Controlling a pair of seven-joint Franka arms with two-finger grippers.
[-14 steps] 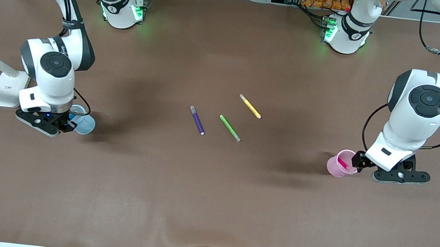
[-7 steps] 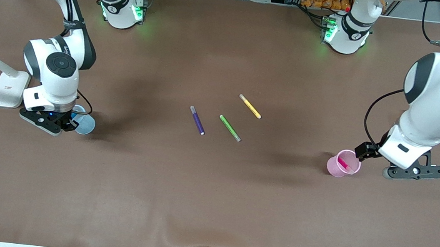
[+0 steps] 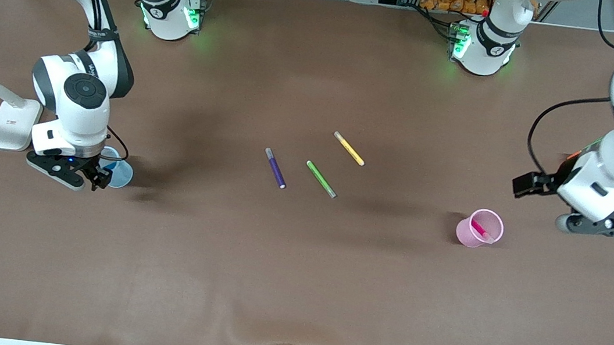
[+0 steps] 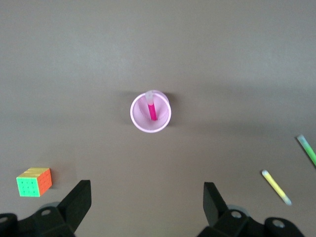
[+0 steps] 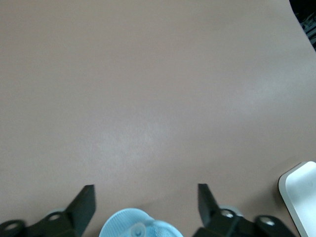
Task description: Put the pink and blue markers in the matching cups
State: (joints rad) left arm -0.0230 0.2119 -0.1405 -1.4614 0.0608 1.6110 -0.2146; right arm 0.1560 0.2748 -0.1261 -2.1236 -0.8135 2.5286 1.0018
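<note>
Markers of the task both stand inside their cups. The magenta-pink marker (image 3: 481, 228) leans in the pale pink translucent plastic cup (image 3: 472, 233), which stands upright on the brown tabletop (image 3: 295, 265) toward the left arm's end. The left gripper (image 4: 147, 205) hangs in the air over bare tabletop beside that cup, toward the left arm's end of the table; its jaws are spread wide and hold nothing, and in the left wrist view the pink cup with its marker lies centred between the two finger lines but well clear of the tips.

At the right arm's end, the pale blue translucent plastic cup (image 3: 120, 175) stands with the sky-blue marker (image 5: 142, 230) inside, its greyish end showing at the rim in the right wrist view. The right gripper (image 5: 146, 202) sits low just over this cup, jaws parted wide to either side of it and gripping nothing; the blue cup's rim lies between the fingers, close to their roots.

Measured from the pink cup, three loose markers lie well apart toward the table's middle: a green marker (image 3: 321, 179), a dark purple marker (image 3: 275, 167) past it, and a yellow marker (image 3: 349, 148) farther from the front camera. A multicoloured puzzle cube (image 4: 34, 181) rests on the tabletop near the pink cup. A white lamp base (image 3: 12, 126) stands beside the blue cup.
</note>
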